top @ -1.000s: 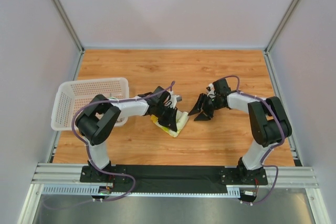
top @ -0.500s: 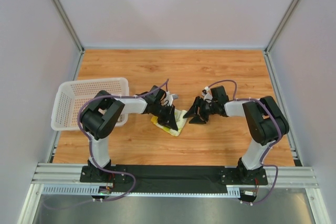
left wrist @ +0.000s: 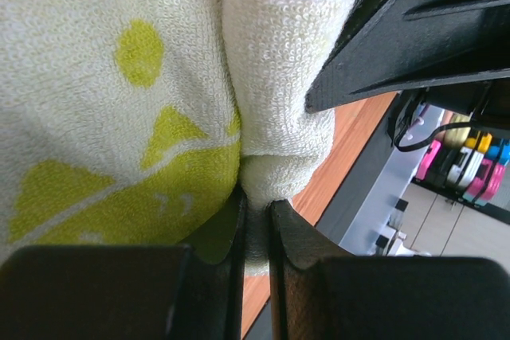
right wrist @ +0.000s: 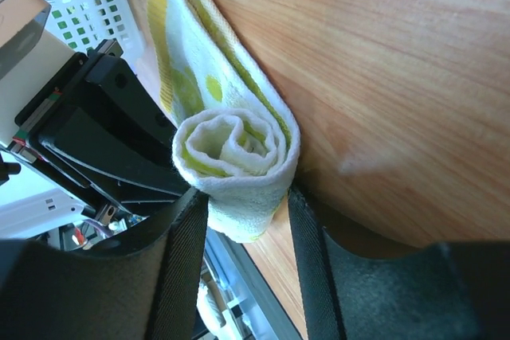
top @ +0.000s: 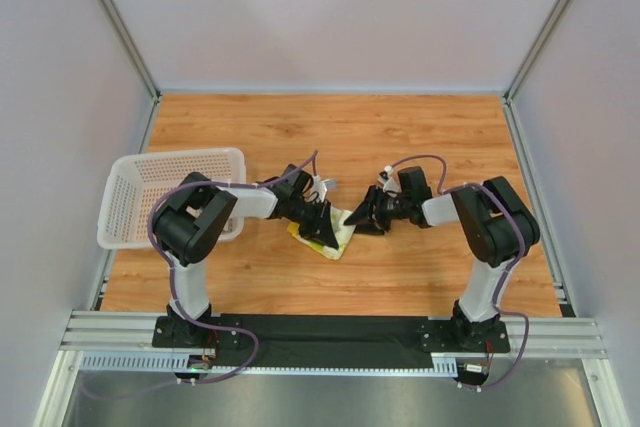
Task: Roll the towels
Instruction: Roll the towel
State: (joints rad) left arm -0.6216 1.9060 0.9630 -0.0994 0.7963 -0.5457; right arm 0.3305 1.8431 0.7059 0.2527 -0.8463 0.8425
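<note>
Your left gripper (left wrist: pixel 255 206) is pinching a fold of the lime-yellow towel (left wrist: pixel 119 117), and the rest of the cloth bunches just ahead of its fingers. Your right gripper (right wrist: pixel 247 197) stands spread, its jaws straddling the towel's rolled end on the wooden table (right wrist: pixel 382 61).

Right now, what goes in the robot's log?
left claw: pinching towel fold | right claw: straddling rolled end | towel: partly rolled
</note>
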